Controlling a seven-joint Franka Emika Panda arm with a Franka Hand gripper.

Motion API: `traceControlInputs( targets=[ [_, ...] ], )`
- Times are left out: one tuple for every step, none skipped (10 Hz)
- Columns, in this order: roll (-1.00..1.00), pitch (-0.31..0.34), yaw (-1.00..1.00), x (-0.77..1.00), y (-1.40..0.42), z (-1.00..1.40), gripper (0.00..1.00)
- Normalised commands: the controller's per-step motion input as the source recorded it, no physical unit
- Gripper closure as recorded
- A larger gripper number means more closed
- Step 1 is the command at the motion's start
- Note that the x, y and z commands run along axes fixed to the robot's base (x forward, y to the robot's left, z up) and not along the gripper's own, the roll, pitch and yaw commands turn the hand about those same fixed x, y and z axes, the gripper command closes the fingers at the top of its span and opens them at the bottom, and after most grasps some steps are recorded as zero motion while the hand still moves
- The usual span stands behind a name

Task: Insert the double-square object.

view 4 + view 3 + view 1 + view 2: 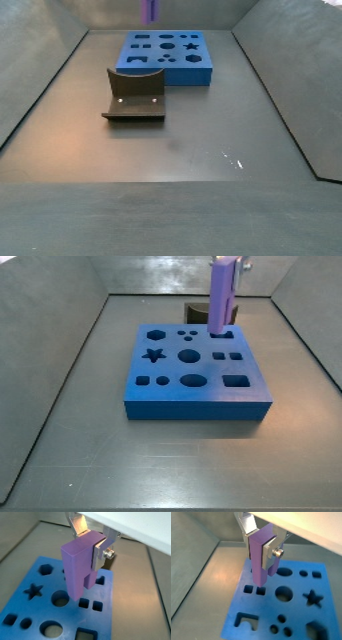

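Gripper (pixel 92 543) half-cropped, gripping double-square object (pixel 78 564)

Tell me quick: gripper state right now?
Gripper: shut on the double-square object, holding it upright above the blue block.

The gripper (pixel 90 543) points straight down, its fingers (pixel 101 551) closed on the upright double-square object (pixel 79 564). In a side view it sits at twelve o'clock (pixel 226 264).
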Motion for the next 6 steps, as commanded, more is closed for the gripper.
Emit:
traceControlInputs(
  targets=[
    [0.0, 0.0, -0.95, 0.24, 0.11, -0.33, 1.0],
    [0.0, 0.0, -1.0, 0.08, 0.01, -0.33, 1.0],
    [0.0, -0.001, -1.0, 0.0, 0.0, -0.31, 1.0],
    [0.0, -0.001, -1.0, 0.0, 0.0, -0.3, 1.0],
    [0.0, 0.0, -1.0, 0.0, 0.0, -0.25, 1.0],
    [0.0, 0.0, -1.0, 0.0, 0.0, -0.16, 1.0]
  ],
)
